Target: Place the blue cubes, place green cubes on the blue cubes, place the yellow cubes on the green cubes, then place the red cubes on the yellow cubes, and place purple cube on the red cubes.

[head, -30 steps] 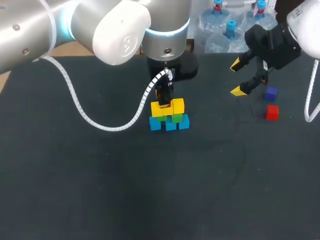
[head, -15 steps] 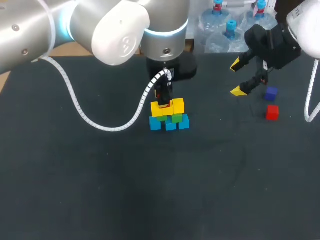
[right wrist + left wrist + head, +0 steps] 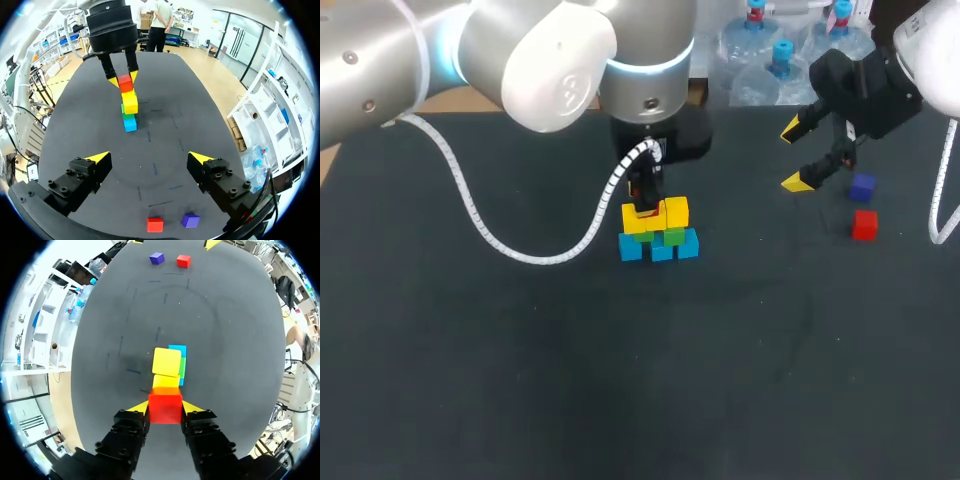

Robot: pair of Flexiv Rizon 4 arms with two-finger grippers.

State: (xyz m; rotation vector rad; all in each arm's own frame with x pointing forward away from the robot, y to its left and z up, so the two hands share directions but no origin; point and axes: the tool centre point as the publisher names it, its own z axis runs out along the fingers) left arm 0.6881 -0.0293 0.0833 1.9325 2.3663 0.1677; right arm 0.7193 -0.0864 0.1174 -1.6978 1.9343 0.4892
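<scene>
A dark grey desk [image 3: 520, 380] carries everything. The left gripper [image 3: 165, 407] hangs over the middle of the desk, and its two yellow-tipped fingers pinch a red cube [image 3: 165, 408] from both sides. Directly beneath that gripper stands a small stack. Blue cubes [image 3: 660, 248] form the bottom row on the desk, green cubes [image 3: 665, 237] sit on them, and yellow cubes [image 3: 665, 213] sit on the green ones. The held red cube is right over the yellow cube nearest the gripper. Whether it already rests on that cube or hangs just above it cannot be told.

The right gripper [image 3: 150, 157] is well apart from the stack, raised above the desk, with its fingers spread wide and nothing between them. A second red cube [image 3: 155, 224] and a purple cube [image 3: 190, 220] lie on the desk near this gripper, close under it and on the side away from the stack. The two sit just beside each other without touching. From the left gripper they lie far ahead, past the stack.
</scene>
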